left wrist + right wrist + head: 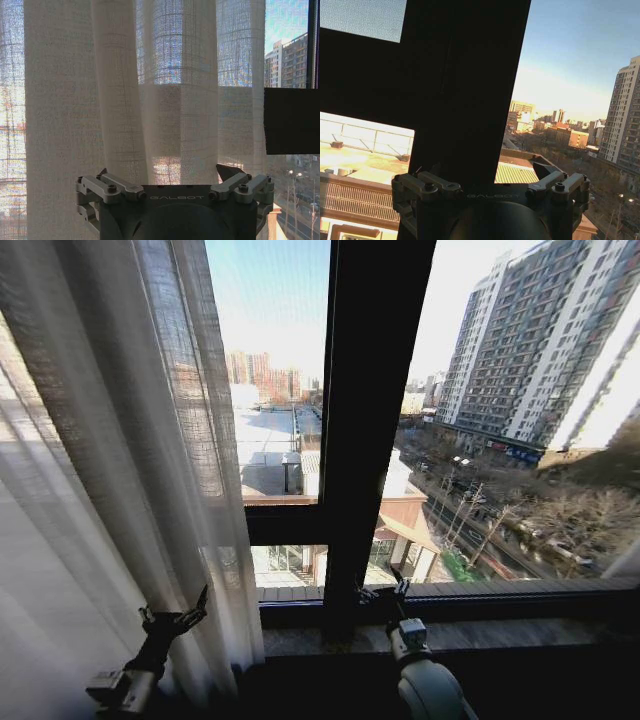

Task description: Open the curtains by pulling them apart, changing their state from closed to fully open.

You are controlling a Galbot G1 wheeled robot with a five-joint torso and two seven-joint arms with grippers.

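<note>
Head view — curtains (120, 470) bunched left, pleats vertical — left claw (172, 620) beside.

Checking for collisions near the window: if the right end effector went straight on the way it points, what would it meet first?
Most likely the dark window frame bar, dead ahead of the right end effector by the sill; the depth between them is unclear.

Strong daylight floods in through the window, glowing through the sheer curtains (120, 490) while the window frame (365, 420) stands silhouetted black.
</note>
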